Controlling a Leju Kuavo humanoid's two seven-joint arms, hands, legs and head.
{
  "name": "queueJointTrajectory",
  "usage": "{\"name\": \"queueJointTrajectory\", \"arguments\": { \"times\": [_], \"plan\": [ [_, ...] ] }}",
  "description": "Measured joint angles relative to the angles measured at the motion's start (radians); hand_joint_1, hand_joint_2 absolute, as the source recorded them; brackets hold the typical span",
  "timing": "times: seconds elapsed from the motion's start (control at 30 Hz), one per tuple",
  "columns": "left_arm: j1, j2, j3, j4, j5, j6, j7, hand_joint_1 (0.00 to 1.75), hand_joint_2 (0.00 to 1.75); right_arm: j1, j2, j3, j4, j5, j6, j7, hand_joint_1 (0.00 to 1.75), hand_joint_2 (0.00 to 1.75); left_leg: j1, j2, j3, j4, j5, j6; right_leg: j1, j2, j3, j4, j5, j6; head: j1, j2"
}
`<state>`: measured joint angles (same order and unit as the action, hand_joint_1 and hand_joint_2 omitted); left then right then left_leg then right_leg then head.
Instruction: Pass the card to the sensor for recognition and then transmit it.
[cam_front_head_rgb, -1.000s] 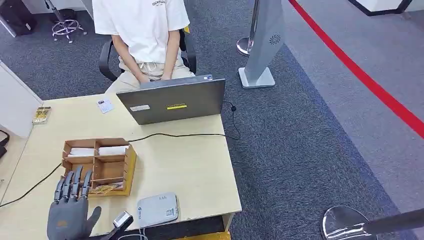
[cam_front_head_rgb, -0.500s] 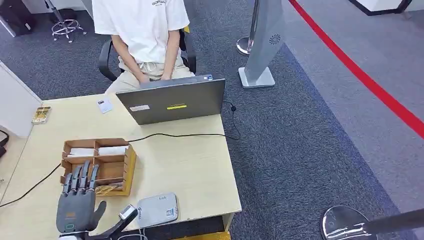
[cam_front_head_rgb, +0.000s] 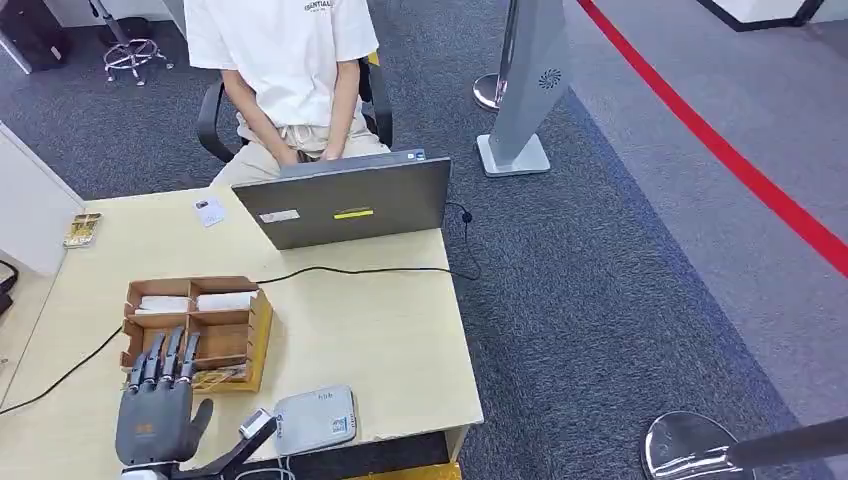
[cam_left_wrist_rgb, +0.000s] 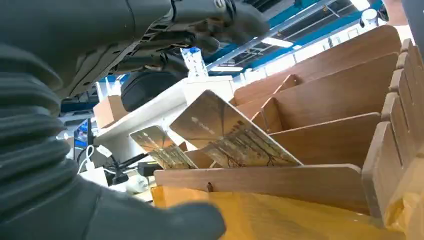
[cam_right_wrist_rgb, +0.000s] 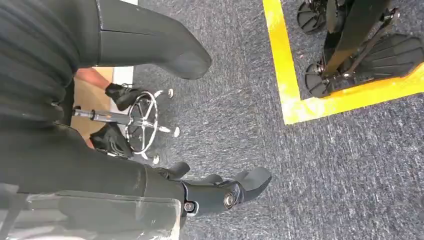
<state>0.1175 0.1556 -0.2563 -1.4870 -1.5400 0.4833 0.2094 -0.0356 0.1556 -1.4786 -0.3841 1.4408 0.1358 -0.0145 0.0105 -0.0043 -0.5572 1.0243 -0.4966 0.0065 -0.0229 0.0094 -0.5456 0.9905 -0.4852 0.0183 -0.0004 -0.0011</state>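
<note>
Two cards (cam_left_wrist_rgb: 225, 135) lean in the wooden organizer (cam_front_head_rgb: 232, 335) on the table (cam_front_head_rgb: 380, 340). Reaching step: left robot hand (cam_front_head_rgb: 155, 415) hovers spread, empty; next, pinch one card. Right robot hand (cam_right_wrist_rgb: 220, 192) hangs loosely open.

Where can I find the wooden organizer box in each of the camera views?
Head view: the wooden organizer box sits on the table's left part, under the left hand's fingertips.
Left wrist view: its dividers stand close, with gold cards leaning inside.
Right wrist view: not there.
Shared landmark: the left hand.
</note>
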Motion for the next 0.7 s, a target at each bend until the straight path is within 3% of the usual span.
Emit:
{"name": "queueJointTrajectory", "arguments": {
  "times": [0.7],
  "plan": [
    [0.000,0.000,0.005,0.007,0.018,0.010,-0.018,1.75,1.75,0.000,0.000,0.000,0.005,0.002,-0.016,0.000,0.00,1.75,0.000,0.000,0.000,0.000,0.000,0.000,0.000,0.000,0.000,0.000,0.000,0.000,0.000,0.000]
  ]
}}
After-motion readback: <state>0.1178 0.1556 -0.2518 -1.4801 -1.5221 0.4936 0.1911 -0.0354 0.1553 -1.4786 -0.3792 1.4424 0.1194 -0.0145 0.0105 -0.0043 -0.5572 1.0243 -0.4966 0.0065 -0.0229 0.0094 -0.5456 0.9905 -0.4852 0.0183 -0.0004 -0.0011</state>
